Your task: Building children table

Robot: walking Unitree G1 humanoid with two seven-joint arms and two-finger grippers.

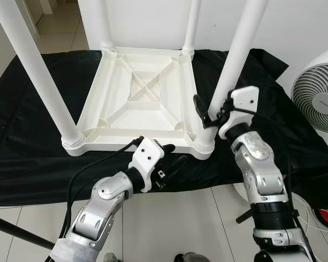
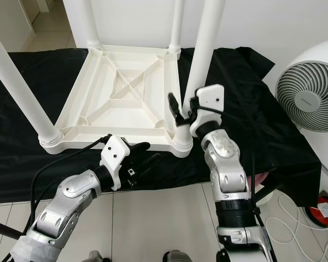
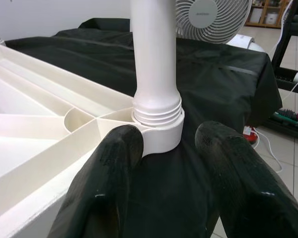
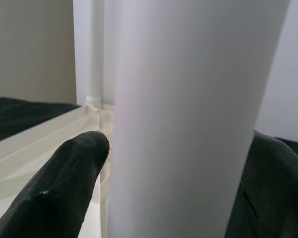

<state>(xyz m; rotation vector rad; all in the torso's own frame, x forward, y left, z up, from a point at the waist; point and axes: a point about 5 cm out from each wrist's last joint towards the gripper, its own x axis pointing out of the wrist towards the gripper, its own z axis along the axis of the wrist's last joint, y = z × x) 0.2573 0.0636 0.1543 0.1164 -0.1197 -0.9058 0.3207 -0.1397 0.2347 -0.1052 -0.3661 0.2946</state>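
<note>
Upside down on the black cloth (image 1: 38,164): the white tabletop (image 1: 136,98), ribbed underside up, four white legs rising from its corner sockets. Near-right leg (image 1: 238,52) standing upright, long axis close to vertical, leaning a touch away from the centre as the head views show it.

Right gripper (image 1: 208,112) at that leg's lower end, just above the socket (image 1: 204,146), fingers spread to either side of the tube. In the wrist view, one finger (image 4: 64,193) on one flank and the other on the opposite flank, leg filling the gap between them (contact too close to call, so: straddling, not certainly clamped). Clearly the nearer arm for this leg.

Left gripper (image 1: 167,164) low at the front edge of the tabletop, off the near-right corner, fingers (image 3: 109,178) apart and holding nothing. Threaded collar (image 3: 157,111) straight ahead of them, seated in the socket, ridges still showing above the rim.

Probably the last leg being screwed or pressed home. Turning on that vertical axis, then: a twist about the tube from the right, the left held open short of the corner.

Plastic throughout, smooth, glossy, hollow-looking; likely light and a bit slippery. Beside the cloth, on the right, a white fan (image 1: 317,95).
</note>
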